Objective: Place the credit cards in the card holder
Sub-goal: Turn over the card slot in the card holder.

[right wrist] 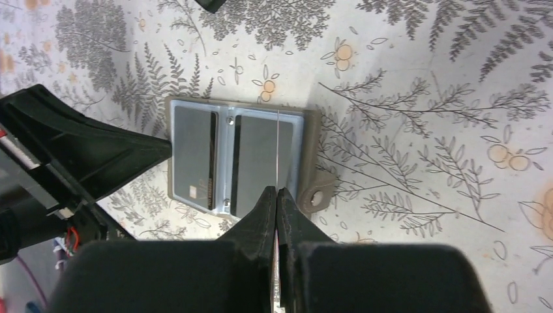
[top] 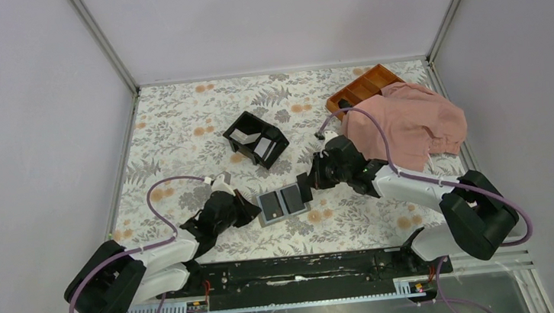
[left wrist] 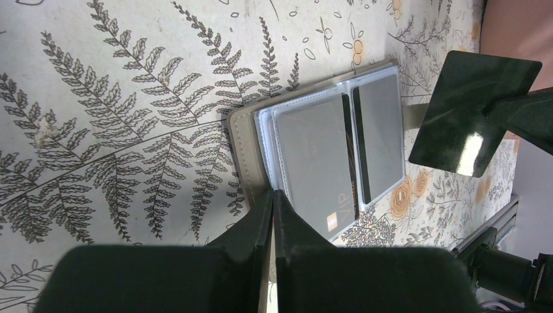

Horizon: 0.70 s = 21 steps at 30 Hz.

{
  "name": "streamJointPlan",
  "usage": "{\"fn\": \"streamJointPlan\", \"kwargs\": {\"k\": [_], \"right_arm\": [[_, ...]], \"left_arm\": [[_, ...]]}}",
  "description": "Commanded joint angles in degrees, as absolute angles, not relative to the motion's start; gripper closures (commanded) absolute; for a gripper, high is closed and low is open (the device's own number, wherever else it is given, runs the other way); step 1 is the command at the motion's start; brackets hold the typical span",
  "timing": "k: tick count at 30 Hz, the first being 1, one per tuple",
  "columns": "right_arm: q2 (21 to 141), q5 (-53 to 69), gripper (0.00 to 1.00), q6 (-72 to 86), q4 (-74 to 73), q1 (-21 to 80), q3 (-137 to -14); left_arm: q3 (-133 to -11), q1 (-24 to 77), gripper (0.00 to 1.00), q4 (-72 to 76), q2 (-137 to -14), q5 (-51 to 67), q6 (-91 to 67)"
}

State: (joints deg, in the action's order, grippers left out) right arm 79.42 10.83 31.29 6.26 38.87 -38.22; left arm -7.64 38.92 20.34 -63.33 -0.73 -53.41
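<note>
From above, I see the holder (top: 282, 205) lying open on the floral desk (top: 179, 127). My left tool (top: 248, 207) touches the holder's left edge and my right tool (top: 306, 188) sits at its right edge. A black box (top: 257, 138) stands beyond the holder. Further right of the holder are an orange tray (top: 363, 87) and a pink cloth (top: 416, 120).

On the left wrist camera, the left tool (left wrist: 273, 195) is closed and pinches the near edge of the holder (left wrist: 244, 130). Two sleeved cards (left wrist: 381, 134) fill its clear pockets. A dark, glossy card (left wrist: 473, 111) hangs just right of the holder.

On the right wrist camera, the right tool (right wrist: 277, 193) is closed tight on that card (right wrist: 278, 143). The card shows edge-on as a thin line over the right half of the holder (right wrist: 195, 137).
</note>
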Motion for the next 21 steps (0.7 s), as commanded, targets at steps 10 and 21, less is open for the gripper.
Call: {"fn": "streamJointPlan", "kwargs": {"k": [10, 21], "right_arm": [[78.64, 5.99, 1.0, 28.05, 2.91, 37.97, -40.69], [78.73, 9.14, 1.0, 29.64, 4.51, 37.71, -40.51]], "left_arm": [[-8.39, 39.29, 0.94, 15.96, -63.3, -2.64, -52.03], [-8.35, 39.3, 0.94, 16.87, -64.44, -2.39, -52.11]]}}
